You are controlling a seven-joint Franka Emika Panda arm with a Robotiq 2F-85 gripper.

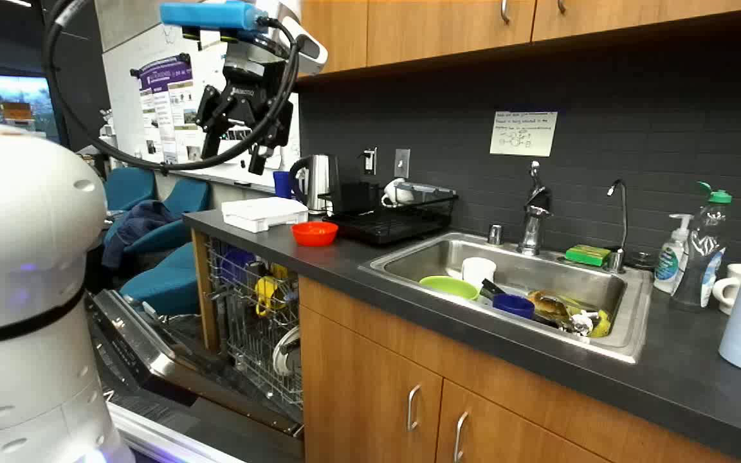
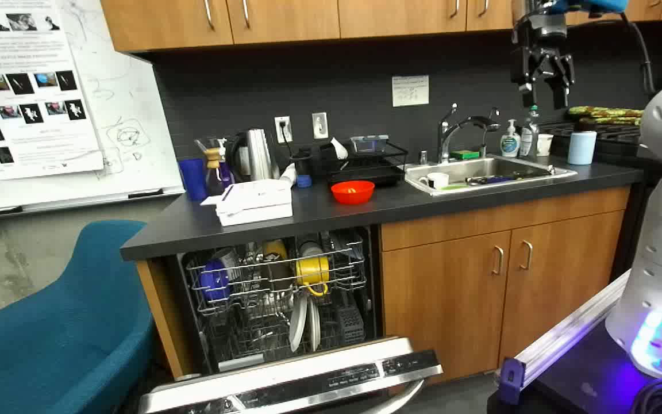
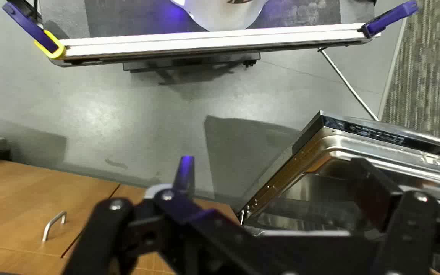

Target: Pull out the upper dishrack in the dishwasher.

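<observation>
The dishwasher point(image 2: 374, 368) has its door lowered in both exterior views, and the door also shows in the wrist view point(image 3: 334, 139). The upper dishrack point(image 2: 250, 265), a grey wire basket holding a blue item and yellow mugs, sits at the cavity opening under the counter. It also shows in an exterior view point(image 1: 219, 294); the wrist view does not show it clearly. The lower rack with white plates is below it. My gripper point(image 1: 232, 156) is open and empty, high in the air, well away from the rack. Its fingers are wide apart in the wrist view point(image 3: 273, 163).
The dark counter point(image 2: 319, 221) overhangs the dishwasher, carrying a red bowl point(image 2: 353, 192), white box point(image 2: 255, 201) and black drying rack point(image 1: 386, 225). Wooden cabinets point(image 2: 446, 293) stand beside it. A teal chair point(image 2: 72, 322) stands opposite. A metal rail point(image 3: 212, 42) runs by the robot base.
</observation>
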